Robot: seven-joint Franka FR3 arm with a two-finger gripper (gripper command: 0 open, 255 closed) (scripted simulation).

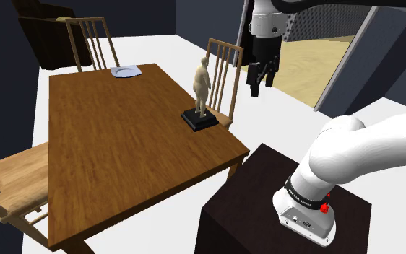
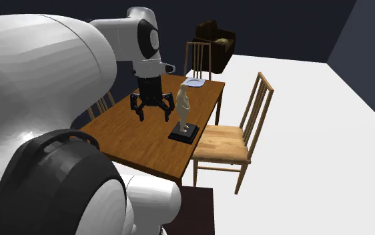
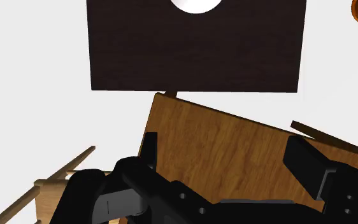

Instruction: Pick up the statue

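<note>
Statue [image 1: 202,85] hides part of chair [image 1: 223,45]; jaws apart.

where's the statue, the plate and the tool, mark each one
statue [image 1: 202,85], shoulder view, on the tan figure's torso
plate [image 1: 126,71], shoulder view, on its bare middle
tool [image 1: 261,88], shoulder view, midway between its open fingertips

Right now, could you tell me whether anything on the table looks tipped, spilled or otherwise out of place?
Nothing stands out. The statue stands upright on its dark base, though close to the edge of the table; the plate lies flat. The open gripper hangs apart from the statue.
</note>
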